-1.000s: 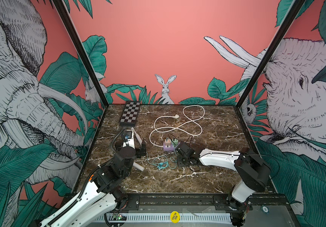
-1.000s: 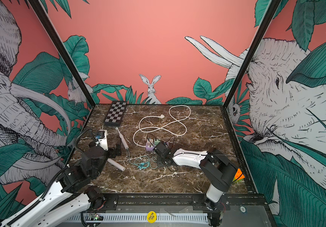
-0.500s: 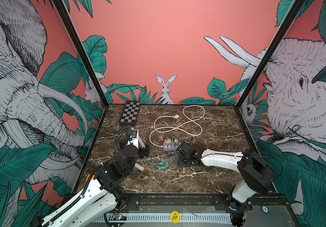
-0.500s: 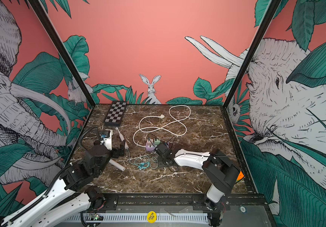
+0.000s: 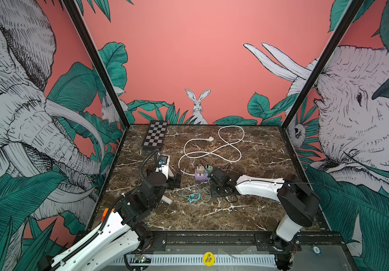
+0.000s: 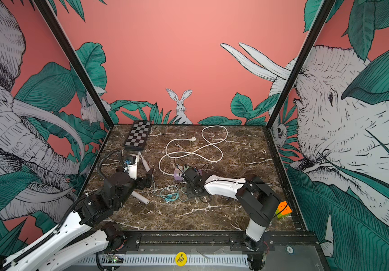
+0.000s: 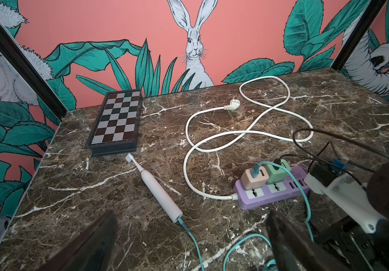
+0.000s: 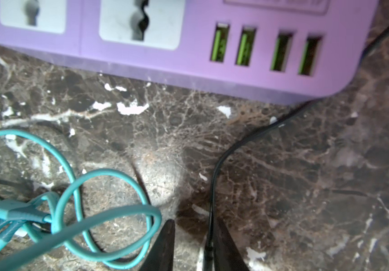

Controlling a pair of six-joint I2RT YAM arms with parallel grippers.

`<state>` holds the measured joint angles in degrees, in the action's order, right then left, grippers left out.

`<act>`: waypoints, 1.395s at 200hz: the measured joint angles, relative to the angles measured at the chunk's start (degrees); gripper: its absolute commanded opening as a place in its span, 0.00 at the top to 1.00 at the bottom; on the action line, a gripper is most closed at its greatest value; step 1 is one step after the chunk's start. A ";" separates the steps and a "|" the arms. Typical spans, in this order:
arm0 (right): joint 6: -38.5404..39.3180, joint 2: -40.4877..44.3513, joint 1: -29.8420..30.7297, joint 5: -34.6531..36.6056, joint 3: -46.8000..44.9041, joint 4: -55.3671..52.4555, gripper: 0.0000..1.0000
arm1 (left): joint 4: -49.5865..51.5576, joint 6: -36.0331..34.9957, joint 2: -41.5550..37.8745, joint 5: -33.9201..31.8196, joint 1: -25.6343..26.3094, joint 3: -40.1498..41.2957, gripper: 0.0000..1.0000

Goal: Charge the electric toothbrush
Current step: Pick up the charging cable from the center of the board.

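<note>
Left arm reaches high over the marble table [image 7: 212,164], left gripper [image 7: 191,211] jaws spread wide, holding nothing. Right arm lies stretched toward one purple power strip [image 8: 141,63]; right gripper [image 8: 193,223] jaws narrowly parted, one black cable [image 8: 214,178] loose between. One toothbrush [image 7: 155,190] lies flat, well below left jaws, untouched, one teal cable [image 7: 190,232] plugged in. Two adapters: pink adapter [image 7: 254,179], green adapter [image 7: 276,172].

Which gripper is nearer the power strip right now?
Right. The right gripper sits just beside the power strip; the left gripper is farther off, open by the toothbrush.
</note>
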<state>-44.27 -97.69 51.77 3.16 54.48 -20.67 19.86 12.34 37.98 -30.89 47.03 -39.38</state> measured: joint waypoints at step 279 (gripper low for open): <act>-11.56 34.97 -2.21 -0.72 -15.10 11.02 1.00 | -14.99 29.49 3.06 25.29 0.00 7.04 0.02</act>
<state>-55.83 -62.72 49.56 2.44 39.38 -9.65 4.86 41.82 41.04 -5.61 47.03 -32.34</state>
